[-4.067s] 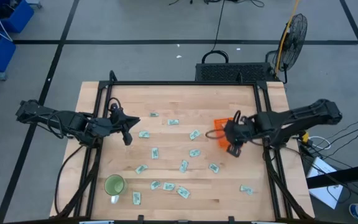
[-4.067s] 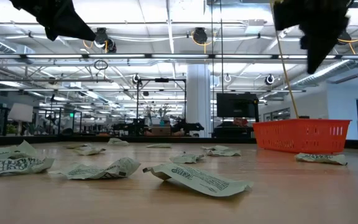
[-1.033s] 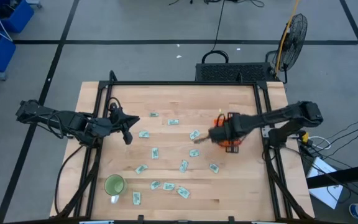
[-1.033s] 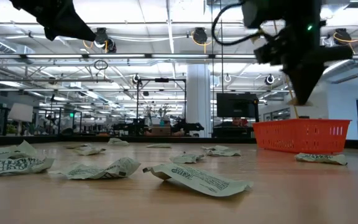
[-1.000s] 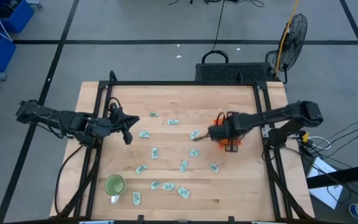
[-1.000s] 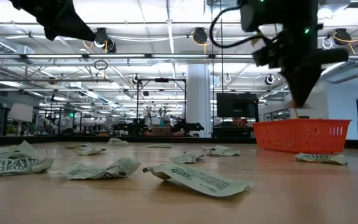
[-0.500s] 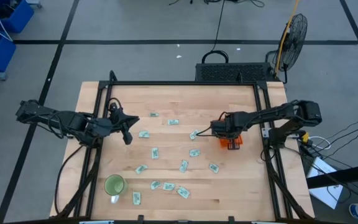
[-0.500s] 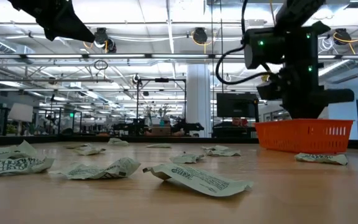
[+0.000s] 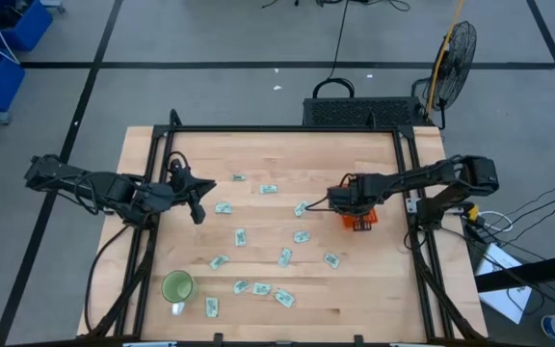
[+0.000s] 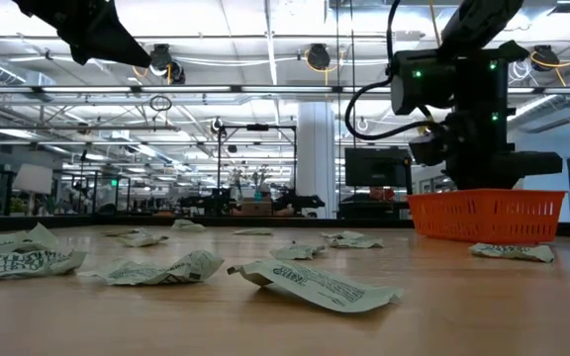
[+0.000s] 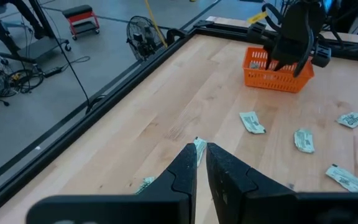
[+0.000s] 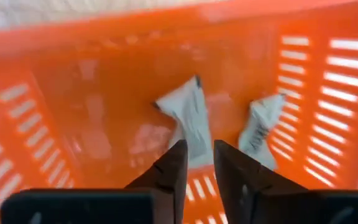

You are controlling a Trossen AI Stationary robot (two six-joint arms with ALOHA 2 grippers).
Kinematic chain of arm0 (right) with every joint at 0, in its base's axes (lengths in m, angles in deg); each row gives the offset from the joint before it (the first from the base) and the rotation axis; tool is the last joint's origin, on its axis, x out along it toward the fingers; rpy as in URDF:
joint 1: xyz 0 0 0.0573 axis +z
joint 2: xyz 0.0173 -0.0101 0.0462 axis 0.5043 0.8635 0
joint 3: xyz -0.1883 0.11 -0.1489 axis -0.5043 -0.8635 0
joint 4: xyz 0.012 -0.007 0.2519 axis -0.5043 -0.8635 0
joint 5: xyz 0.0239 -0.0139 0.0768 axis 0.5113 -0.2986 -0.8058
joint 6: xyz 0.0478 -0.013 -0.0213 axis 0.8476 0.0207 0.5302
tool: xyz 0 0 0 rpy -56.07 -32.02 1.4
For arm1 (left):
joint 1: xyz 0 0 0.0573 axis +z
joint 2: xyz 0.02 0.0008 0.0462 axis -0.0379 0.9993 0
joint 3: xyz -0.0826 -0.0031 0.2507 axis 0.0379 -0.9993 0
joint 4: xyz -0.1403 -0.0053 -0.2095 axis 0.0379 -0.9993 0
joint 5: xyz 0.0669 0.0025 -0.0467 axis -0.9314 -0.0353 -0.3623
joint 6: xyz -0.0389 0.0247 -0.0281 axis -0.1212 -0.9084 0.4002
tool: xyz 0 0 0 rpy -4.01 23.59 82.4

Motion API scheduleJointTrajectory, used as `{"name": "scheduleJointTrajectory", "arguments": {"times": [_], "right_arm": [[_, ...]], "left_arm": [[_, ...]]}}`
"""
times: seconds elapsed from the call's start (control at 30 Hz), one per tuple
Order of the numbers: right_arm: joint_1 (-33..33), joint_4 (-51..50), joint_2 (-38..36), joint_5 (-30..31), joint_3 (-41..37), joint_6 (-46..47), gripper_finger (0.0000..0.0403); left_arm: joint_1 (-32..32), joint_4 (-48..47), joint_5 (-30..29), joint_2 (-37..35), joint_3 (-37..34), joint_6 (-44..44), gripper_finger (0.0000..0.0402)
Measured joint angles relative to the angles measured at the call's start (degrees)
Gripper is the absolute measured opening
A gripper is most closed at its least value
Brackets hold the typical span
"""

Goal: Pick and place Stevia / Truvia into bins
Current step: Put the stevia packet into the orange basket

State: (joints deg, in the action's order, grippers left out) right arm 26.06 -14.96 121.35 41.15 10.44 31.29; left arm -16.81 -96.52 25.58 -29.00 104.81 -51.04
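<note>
Several pale green and white sachets [image 9: 284, 256] lie flat and scattered on the wooden table. The orange tray [image 9: 361, 222] stands right of the table's middle. My right gripper [image 9: 349, 201] is lowered into it, opening, with the sachet [image 12: 188, 118] let go. Another sachet [image 12: 260, 127] lies on the tray floor beside it. In the low view the tray [image 10: 488, 216] hides the right fingertips. My left gripper [image 9: 198, 214] hangs shut above the table's left side and touches nothing. A sachet [image 11: 198, 148] lies on the table just beyond its tips. My right gripper holds no sachet between its two parted fingers, which come from above and point down into the tray. The released sachet is past the fingertips in the tray. Whether it touches the floor, I cannot tell.
A round green cup [image 9: 177, 286] stands near the table's near left corner. A black frame rail [image 9: 287, 129] runs along the table's far edge and down both sides. The slotted tray walls [image 12: 73, 93] stand close around my right fingers.
My right gripper has moved a little toward the table's middle and down, from above the tray's right side into the tray, and has let go of its sachet.
</note>
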Motion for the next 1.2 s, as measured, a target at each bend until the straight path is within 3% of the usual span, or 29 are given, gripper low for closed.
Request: {"name": "scheduleJointTrajectory", "arguments": {"times": [0.1, 0.4, 0.6, 0.93, 1.2], "right_arm": [[0.64, -4.11, 0.0, 1.99, 2.23, -0.04, 0.0081], [4.11, -7.47, 0.0, -1.15, 12.26, 6.06, 0.0073], [6.02, 7.62, 0.0, -6.0, 14.16, 4.79, 0.0077], [2.12, 26.49, 6.4, -4.03, 13.64, 4.55, 0.0132], [-1.24, 30.33, 15.27, -4.14, 13.61, 10.77, 0.0147]], "left_arm": [[0.0, 0.0, 0.01, 0.0, 0.0, 0.02, 0.0044], [0.01, 0.7, 0.38, 0.0, 0.0, -0.5, 0.0044], [-0.01, 0.73, 3.97, 0.0, 0.0, -1.25, 0.0044], [0.01, 0.91, 4.56, -0.02, -0.02, -1.22, 0.0044], [-0.01, 0.63, 5.1, 0.0, -0.02, -1.13, 0.0044]]}}
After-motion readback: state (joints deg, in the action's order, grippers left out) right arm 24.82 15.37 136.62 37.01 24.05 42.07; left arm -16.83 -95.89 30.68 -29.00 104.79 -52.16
